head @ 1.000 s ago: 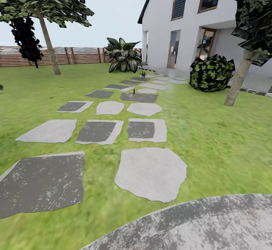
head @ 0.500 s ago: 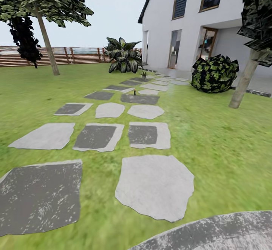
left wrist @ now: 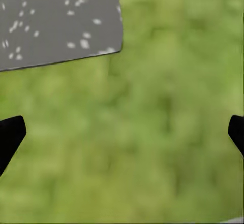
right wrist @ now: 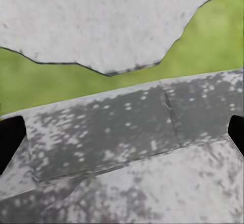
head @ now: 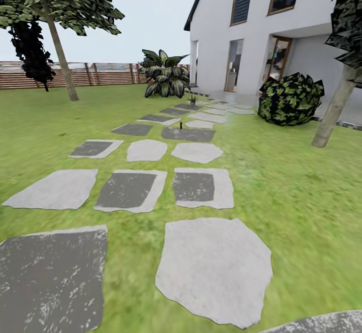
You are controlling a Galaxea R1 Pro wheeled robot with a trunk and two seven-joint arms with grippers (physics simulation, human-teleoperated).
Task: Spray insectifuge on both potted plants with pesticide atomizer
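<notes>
**Approach phase, no object in hand.** Nearest, the left end effector (left wrist: 122,135) hangs over blurred lawn (left wrist: 152,148) beside a dark paving slab (left wrist: 56,21). Its two dark fingertips sit at opposite edges of the wrist view, so it is spread wide and empty. The right end effector (right wrist: 122,132) is likewise wide and empty, above a mottled grey curved surface (right wrist: 127,148) and a pale flagstone (right wrist: 101,21).

In the head view a large pale stepping stone (head: 213,267) lies at six o'clock, and the path (head: 193,187) runs away from it toward twelve. The pesticide atomizer (head: 181,125) appears as a thin dark upright sliver at twelve o'clock, well down the path at the far edge of a dark slab. At this range its identity is probable rather than certain. Beyond it, just toward one o'clock, stands a small rosette taken to be one potted plant (head: 192,99); the second cannot be made out. Farther off are a striped-leaf shrub (head: 163,77) at eleven, a round bush (head: 290,99) at two, and the house (head: 221,31).

The next move calls for driving on along the stones and halting within arm's reach of the bottle. One open end effector would then be lowered around it.
</notes>
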